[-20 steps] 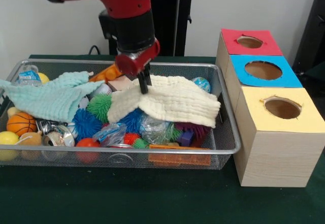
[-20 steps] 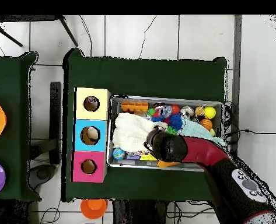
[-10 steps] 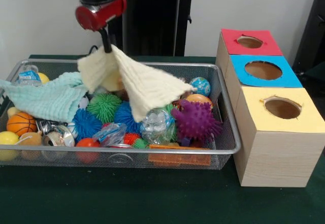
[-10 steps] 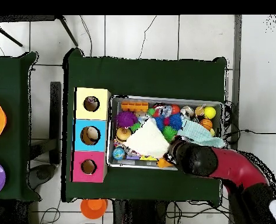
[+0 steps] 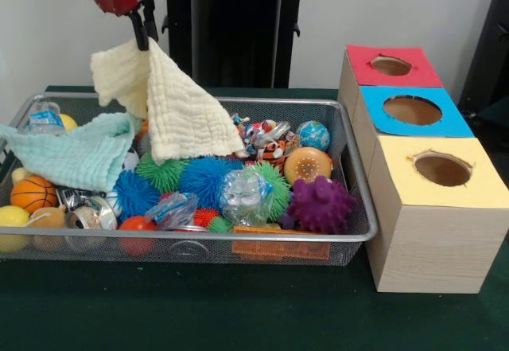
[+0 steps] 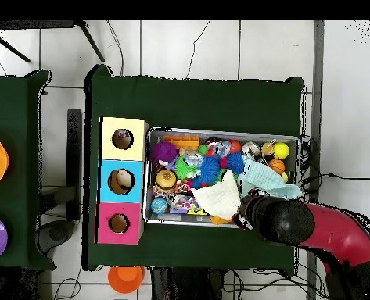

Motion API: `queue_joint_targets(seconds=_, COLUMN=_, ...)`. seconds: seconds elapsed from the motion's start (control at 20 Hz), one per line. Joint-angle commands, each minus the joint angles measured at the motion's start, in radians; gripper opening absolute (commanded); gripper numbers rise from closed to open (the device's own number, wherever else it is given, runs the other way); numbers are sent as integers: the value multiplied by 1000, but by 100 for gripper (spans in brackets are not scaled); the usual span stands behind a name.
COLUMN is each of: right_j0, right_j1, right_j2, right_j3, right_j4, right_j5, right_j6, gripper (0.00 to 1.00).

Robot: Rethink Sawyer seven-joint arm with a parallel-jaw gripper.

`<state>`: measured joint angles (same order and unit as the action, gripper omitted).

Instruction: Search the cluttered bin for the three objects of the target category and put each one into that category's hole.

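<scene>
Green table w/ 1 mesh bin (image 5: 354, 177), 3 boxes, gripper (image 5: 141, 26) pinching 1 cream cloth (image 5: 171, 104).

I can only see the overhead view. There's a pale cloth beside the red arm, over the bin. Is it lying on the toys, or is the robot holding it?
Observer: Holding it. In the front view the gripper is shut partway along the cream cloth, which hangs from well above the bin.
Operator: Does it hang clear of the toys?
Observer: Not clearly. Its lower edge drops to the level of the green spiky ball. I cannot tell whether they touch.
Operator: Are the bin's sides solid?
Observer: No, they are wire mesh. An orange flat piece shows through the near wall.
</scene>
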<state>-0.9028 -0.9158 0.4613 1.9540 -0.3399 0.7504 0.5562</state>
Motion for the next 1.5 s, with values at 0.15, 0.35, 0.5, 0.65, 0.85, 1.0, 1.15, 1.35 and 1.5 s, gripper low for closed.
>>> queue_joint_targets(seconds=0.15, right_j0=-15, right_j1=-6, right_j2=87, right_j3=-18, right_j4=-102, right_j5=119, right_j6=-146, gripper=0)
queue_joint_targets(seconds=0.35, right_j0=-27, right_j1=-8, right_j2=94, right_j3=-40, right_j4=-128, right_j5=153, right_j6=-166, gripper=0)
queue_joint_targets(seconds=0.5, right_j0=-36, right_j1=1, right_j2=101, right_j3=-71, right_j4=-157, right_j5=175, right_j6=-187, gripper=0)
queue_joint_targets(seconds=0.65, right_j0=-45, right_j1=4, right_j2=106, right_j3=-110, right_j4=-204, right_j5=193, right_j6=-216, gripper=0)
queue_joint_targets(seconds=0.85, right_j0=-46, right_j1=7, right_j2=117, right_j3=-170, right_j4=-269, right_j5=209, right_j6=-243, gripper=0)
queue_joint_targets(seconds=1.0, right_j0=-38, right_j1=15, right_j2=126, right_j3=-209, right_j4=-298, right_j5=214, right_j6=-234, gripper=0)
queue_joint_targets(seconds=1.15, right_j0=-24, right_j1=22, right_j2=138, right_j3=-233, right_j4=-316, right_j5=196, right_j6=-200, gripper=0)
queue_joint_targets(seconds=1.35, right_j0=12, right_j1=52, right_j2=143, right_j3=-278, right_j4=-314, right_j5=166, right_j6=-113, gripper=0)
queue_joint_targets(seconds=1.5, right_j0=41, right_j1=91, right_j2=138, right_j3=-291, right_j4=-267, right_j5=124, right_j6=-7, gripper=0)
